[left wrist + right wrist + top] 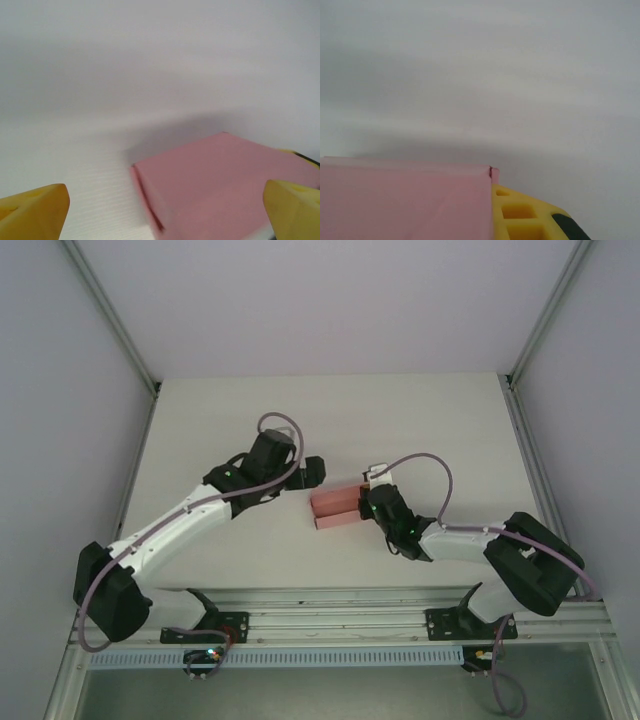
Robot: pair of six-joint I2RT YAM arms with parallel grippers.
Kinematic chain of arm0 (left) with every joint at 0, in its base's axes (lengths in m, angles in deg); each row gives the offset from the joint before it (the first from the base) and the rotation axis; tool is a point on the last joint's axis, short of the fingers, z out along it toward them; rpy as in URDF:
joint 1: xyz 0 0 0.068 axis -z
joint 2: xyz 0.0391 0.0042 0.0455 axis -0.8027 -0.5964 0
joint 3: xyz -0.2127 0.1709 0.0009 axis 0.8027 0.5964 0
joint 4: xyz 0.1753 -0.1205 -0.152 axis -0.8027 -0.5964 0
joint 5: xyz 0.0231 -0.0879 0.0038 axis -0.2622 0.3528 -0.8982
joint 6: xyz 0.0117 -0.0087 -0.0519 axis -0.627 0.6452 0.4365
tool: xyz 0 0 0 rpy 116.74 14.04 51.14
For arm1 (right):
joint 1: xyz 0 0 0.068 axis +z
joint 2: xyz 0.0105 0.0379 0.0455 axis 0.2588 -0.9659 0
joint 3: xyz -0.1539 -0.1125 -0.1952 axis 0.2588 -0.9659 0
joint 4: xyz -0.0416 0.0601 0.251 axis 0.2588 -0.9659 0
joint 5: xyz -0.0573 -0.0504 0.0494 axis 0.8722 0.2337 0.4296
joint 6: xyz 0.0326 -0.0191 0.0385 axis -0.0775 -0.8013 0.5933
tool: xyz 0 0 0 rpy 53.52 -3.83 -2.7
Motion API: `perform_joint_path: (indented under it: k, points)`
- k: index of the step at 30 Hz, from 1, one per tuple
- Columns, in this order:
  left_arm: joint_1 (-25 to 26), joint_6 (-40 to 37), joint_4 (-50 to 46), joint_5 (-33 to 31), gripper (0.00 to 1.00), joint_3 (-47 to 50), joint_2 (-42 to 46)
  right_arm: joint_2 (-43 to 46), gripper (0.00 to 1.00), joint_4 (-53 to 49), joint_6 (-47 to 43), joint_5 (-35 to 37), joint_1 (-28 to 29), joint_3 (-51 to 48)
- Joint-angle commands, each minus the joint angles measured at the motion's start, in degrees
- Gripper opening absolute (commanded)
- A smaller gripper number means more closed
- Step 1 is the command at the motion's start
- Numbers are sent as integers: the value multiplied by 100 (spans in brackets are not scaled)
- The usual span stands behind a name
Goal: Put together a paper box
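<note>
The paper box (335, 506) is a small, closed pale pink box held up above the white table between the two arms. My right gripper (371, 502) holds its right end. In the right wrist view the box (405, 200) covers the lower left, with one yellow finger (525, 215) flush against its side and the other finger hidden behind the card. My left gripper (312, 472) hangs above and left of the box. It is open, with both yellow fingertips (35, 210) spread wide. The box (225, 185) lies ahead between them, untouched.
White enclosure walls stand on the left, right and back of the table (330, 410). An aluminium rail (340, 625) carrying both arm bases runs along the near edge.
</note>
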Motion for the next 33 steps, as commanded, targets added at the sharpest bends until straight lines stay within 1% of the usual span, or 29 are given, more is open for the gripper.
perform_joint_path:
  k: [1, 8, 12, 16, 19, 21, 22, 23, 24, 28, 31, 33]
  points:
    - [-197, 640, -9, 577, 100, 281, -210, 29, 10, 217, -242, 226, 104, -135]
    - [-225, 1106, 722, 1266, 100, 657, -862, 155, 11, 46, -243, 231, 197, -198]
    - [-182, 1187, 907, 1315, 100, 799, -1094, 309, 14, -171, -69, 96, 226, -297]
    - [-175, 1240, 1202, 1396, 93, 1019, -1167, 315, 15, -357, 73, 5, 242, -373]
    - [-175, 1255, 1362, 1467, 88, 1110, -1292, 349, 22, -445, 149, -52, 261, -425]
    - [-173, 1257, 1395, 1483, 85, 1113, -1396, 355, 30, -608, 194, -129, 269, -443]
    - [-173, 1256, 1408, 1487, 85, 1114, -1434, 539, 33, -751, 252, -142, 272, -426]
    - [-172, 1241, 1437, 1482, 84, 1127, -1467, 652, 40, -913, 262, -199, 270, -418]
    - [-175, 1240, 1452, 1483, 84, 1129, -1495, 754, 44, -1076, 260, -235, 261, -408]
    - [-175, 1203, 1487, 1464, 83, 1163, -1574, 1369, 48, -2080, 634, -235, 270, -434]
    - [-179, 1191, 1585, 1505, 80, 1172, -1666, 1806, 56, -3122, 936, -365, 272, -395]
    - [-179, 1154, 1631, 1569, 79, 1138, -1753, 2056, 59, -3854, 1138, -502, 274, -330]
